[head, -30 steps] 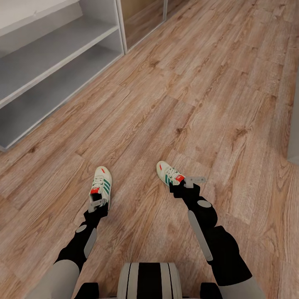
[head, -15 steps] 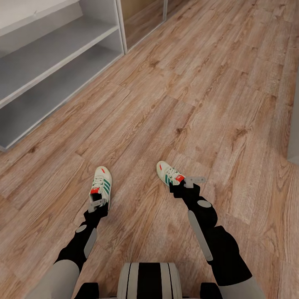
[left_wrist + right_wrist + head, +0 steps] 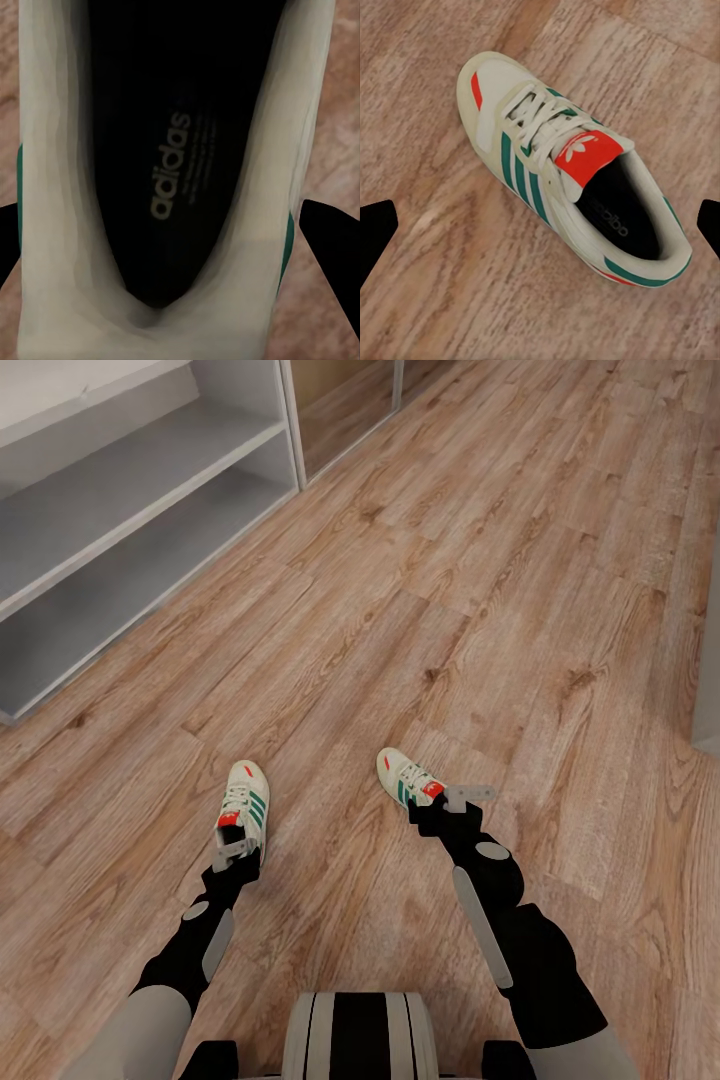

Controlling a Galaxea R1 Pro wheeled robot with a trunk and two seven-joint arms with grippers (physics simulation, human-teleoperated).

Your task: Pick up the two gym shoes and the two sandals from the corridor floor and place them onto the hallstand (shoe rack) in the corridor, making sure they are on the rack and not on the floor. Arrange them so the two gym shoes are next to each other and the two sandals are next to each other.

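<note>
At our 11 and 1 o'clock, nothing has changed across the last second: we see both arms, both gym shoes and the camera frame sitting exactly where they were. Left gripper (image 3: 233,850) sits at the heel of the left gym shoe (image 3: 245,805); the left wrist view looks straight down into the shoe's opening with dark fingertips (image 3: 330,247) on either side of the heel walls, closed in and pinching, so we read it as closed and holding. Right gripper (image 3: 455,800) hovers at the heel of the right gym shoe (image 3: 570,169); its fingers (image 3: 375,232) stand wide apart, shoe whole on the wood between them, clearly not gripped. Hallstand (image 3: 110,500) is at 10 o'clock, well apart, tiers bare in what we see. We judge we're paused before the right grasp: only the left shoe is lifted, nothing is racked, and closing the right gripper comes next.
</note>
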